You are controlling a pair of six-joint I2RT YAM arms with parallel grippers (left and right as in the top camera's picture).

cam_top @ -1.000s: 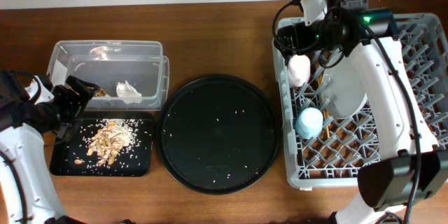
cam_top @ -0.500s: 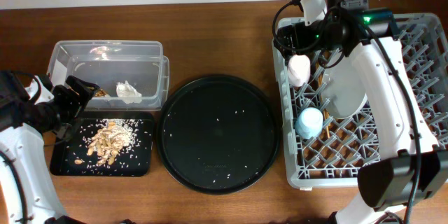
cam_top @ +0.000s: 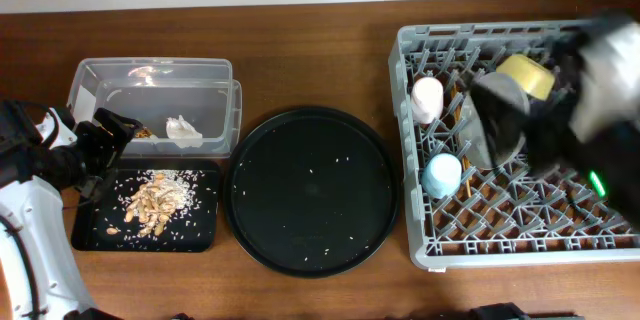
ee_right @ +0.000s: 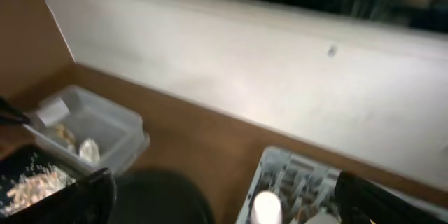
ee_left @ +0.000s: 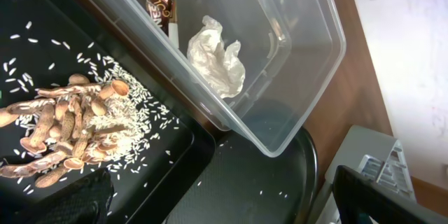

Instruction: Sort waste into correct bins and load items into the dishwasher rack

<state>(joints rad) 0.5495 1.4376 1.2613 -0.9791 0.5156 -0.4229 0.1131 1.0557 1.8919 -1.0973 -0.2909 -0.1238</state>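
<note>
table [cam_top: 300,40] holds box [cam_top: 150,63], tray [cam_top: 197,232], round tray [cam_top: 300,222], rack [cam_top: 403,140].

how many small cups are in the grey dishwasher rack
2. A small pink cup stands by the left edge of the grey plastic dishwasher rack; a small pale blue cup sits in front of it. The blurred right arm may hide more.

Bright, even light covers the desk [cam_top: 320,50]; the right arm [cam_top: 560,110] is a motion-blurred smear above the dishwasher rack [cam_top: 425,245], the right wrist view soft, glare on the clear plastic box [cam_top: 150,63].
</note>
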